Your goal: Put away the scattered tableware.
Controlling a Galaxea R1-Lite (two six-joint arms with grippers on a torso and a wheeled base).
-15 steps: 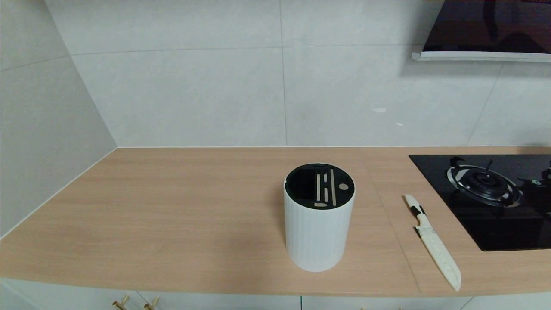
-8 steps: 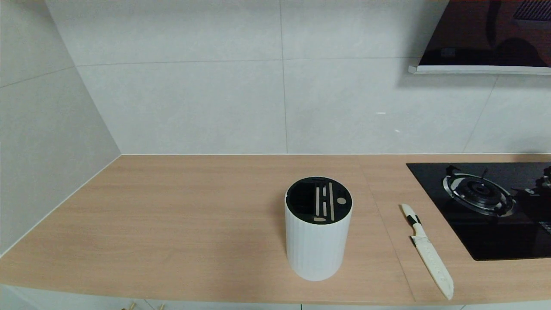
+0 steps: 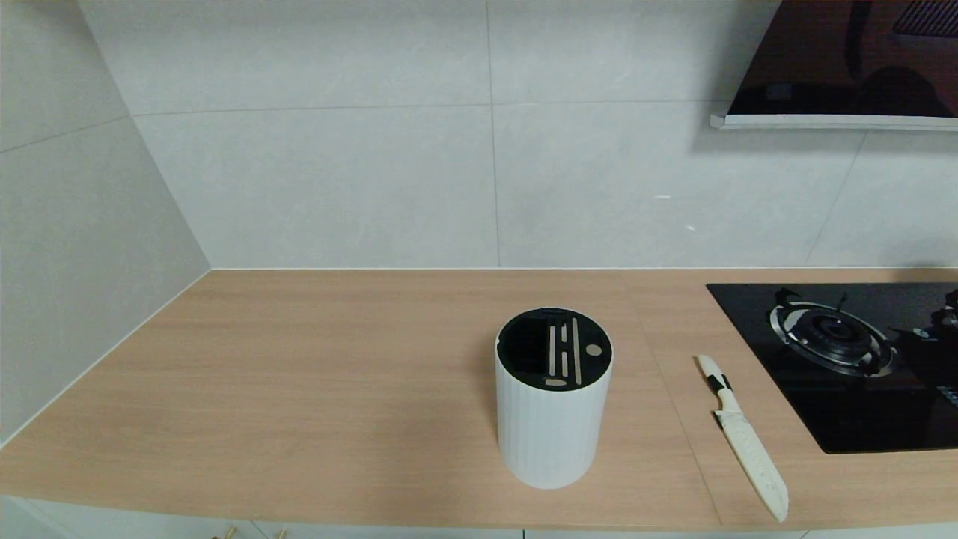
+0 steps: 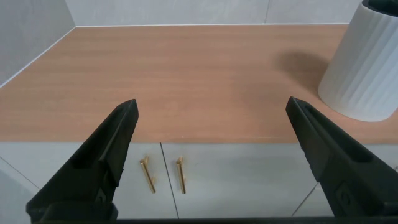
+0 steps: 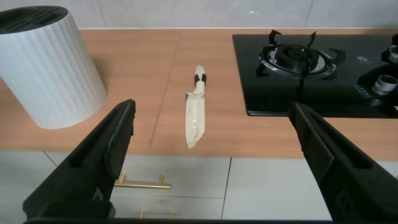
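Observation:
A white ribbed knife holder (image 3: 552,397) with a black slotted top stands near the front of the wooden counter (image 3: 337,374). A cream-bladed knife (image 3: 742,436) lies flat to its right, handle toward the wall, between the holder and the stove. My left gripper (image 4: 211,134) is open, held in front of the counter edge, with the holder (image 4: 367,62) off to one side. My right gripper (image 5: 214,140) is open too, held before the counter edge, with the knife (image 5: 195,107) lying beyond it between its fingers and the holder (image 5: 51,65) beside it.
A black gas stove (image 3: 846,359) with burner grates takes up the counter's right end, under a range hood (image 3: 838,67). Tiled walls close the back and left. Cabinet doors with brass handles (image 4: 165,175) sit below the counter edge.
The head camera tilted up between one second and half a second ago, so everything sits lower in view. Since then nothing has moved.

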